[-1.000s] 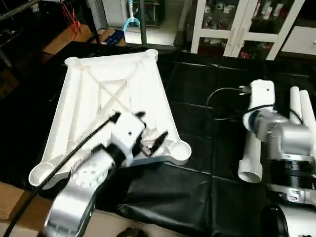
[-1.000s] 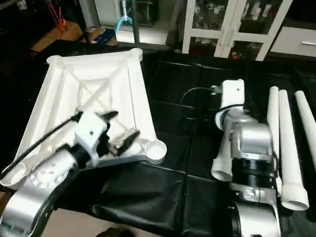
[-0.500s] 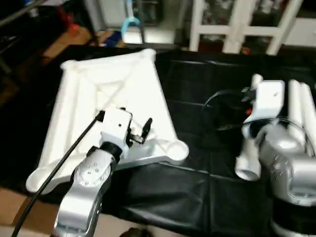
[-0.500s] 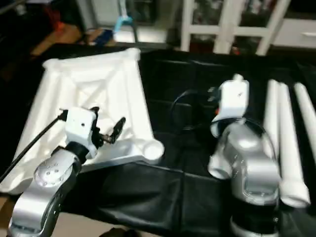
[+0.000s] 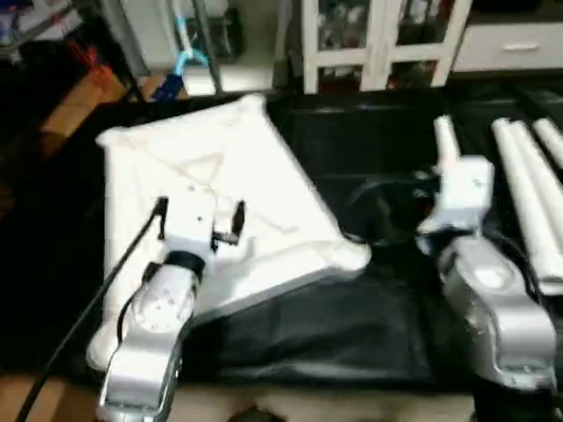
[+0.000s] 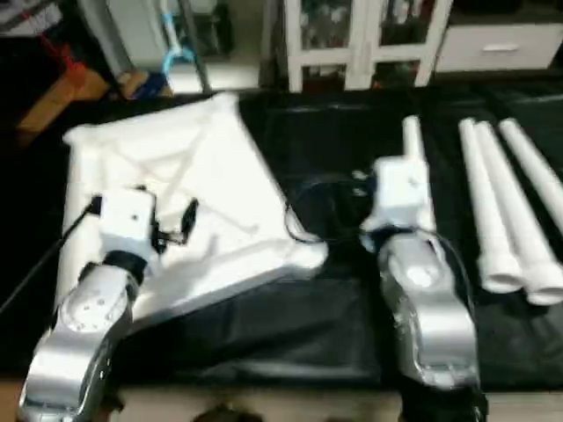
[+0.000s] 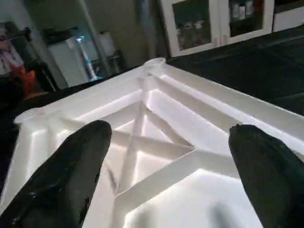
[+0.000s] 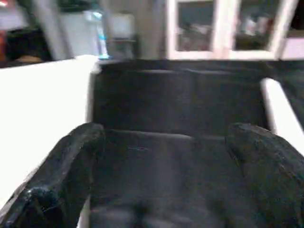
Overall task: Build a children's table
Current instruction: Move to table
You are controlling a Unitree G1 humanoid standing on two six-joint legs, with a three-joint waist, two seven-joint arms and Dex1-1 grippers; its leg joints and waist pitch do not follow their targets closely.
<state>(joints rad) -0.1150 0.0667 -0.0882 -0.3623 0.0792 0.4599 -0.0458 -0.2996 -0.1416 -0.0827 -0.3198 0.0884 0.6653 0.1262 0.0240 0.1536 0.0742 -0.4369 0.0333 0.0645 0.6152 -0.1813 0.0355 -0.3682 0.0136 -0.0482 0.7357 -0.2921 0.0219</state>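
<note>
Left wrist view looks between two wide-spread black fingers [image 7: 61,175] straight at the X-ribbed underside of the tabletop [image 7: 190,137], which lies upside down on the black cloth [image 5: 352,316] at ten o'clock. The left gripper [image 5: 198,215] hovers over it, holding nothing. The right gripper [image 8: 166,166], also spread and empty, hangs above the cloth, with the legs [image 6: 501,211] at its two o'clock.

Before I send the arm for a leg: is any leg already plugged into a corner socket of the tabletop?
No. The tabletop lies ribs-up with bare corner sockets, and the legs lie on the black cloth beside it.
</note>
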